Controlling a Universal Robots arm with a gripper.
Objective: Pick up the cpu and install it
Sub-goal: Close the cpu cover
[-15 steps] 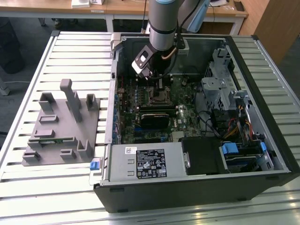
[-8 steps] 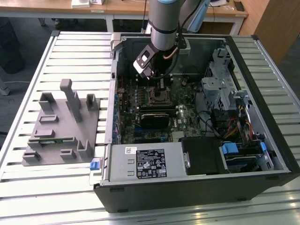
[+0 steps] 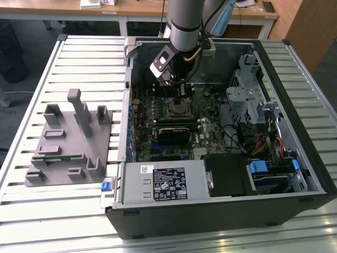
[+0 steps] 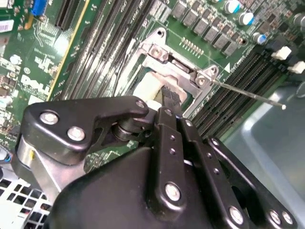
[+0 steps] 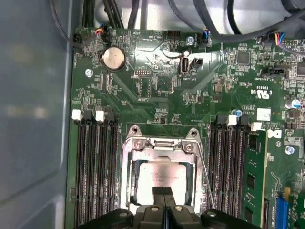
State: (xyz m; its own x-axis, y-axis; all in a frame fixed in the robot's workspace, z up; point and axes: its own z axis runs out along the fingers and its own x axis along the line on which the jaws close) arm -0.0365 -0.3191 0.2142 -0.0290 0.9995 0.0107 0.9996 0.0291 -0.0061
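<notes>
Your gripper (image 5: 164, 195) has its jaws clenched, the two fingers meeting with nothing between them. The cpu (image 5: 159, 172) lies right beneath the fingertips, flat in the socket frame (image 5: 143, 143) on the motherboard (image 5: 162, 86), with its silver top facing up at the jaws. It is square, so there is no long axis. Its edges run parallel to the black memory slots (image 5: 95, 171) flanking the jaws on both sides. In the second wrist view, the thin lever (image 4: 248, 93) juts out free beside the jaws. You cannot tell whether the fingertips touch the chip.

Silver-grey cylindrical arm (image 3: 184, 21) with looped cable (image 3: 196, 55); black jointed claw (image 4: 169, 98), silver screws (image 4: 172, 191).
</notes>
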